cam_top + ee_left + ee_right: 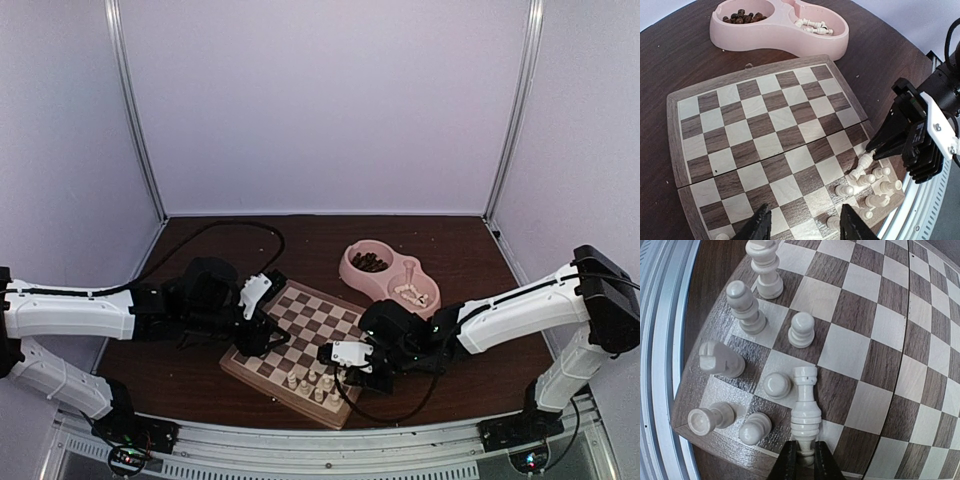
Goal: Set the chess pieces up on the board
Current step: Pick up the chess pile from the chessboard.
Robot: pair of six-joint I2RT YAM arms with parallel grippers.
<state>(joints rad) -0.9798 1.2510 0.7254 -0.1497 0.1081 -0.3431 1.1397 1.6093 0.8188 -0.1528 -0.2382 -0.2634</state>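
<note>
Dark wood table [190, 375] is carrying everything. Board [310, 325] is lying flat on it between the two arms, turned cornerwise to them. Pink bowl [785, 42] is sitting just beyond the board's far edge. One compartment is holding dark brown pieces [742, 16], the other a few cream chess pieces [814, 26].

Left gripper [807, 227] is hovering over the board with its fingers standing apart, gripping nothing. Right gripper [802, 462] is reaching over the board's near corner, fingers pinching the head of a tall cream piece [806, 400] that is tilting over the squares. Cannot tell whether its foot is touching the board. A cluster [747, 307] of cream pieces is crowding that corner's squares.
</note>
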